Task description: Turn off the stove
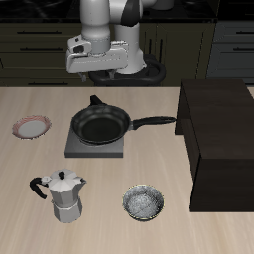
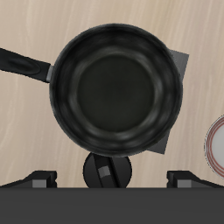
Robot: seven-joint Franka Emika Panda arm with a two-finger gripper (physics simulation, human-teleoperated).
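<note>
The stove is a flat dark grey square slab near the table's middle. A black frying pan sits on it and covers most of it. In the wrist view only the stove's edge shows around the pan. A small dark knob sticks out at the stove's back edge, and it also shows in the exterior view. My gripper hangs above that back edge, over the knob. It is open and empty, with its fingertips spread wide either side of the knob, not touching it.
A large dark brown cabinet block stands beside the pan's handle. A moka pot and a small bowl sit near the table's front edge. A plate lies beside the stove, and its rim also shows in the wrist view.
</note>
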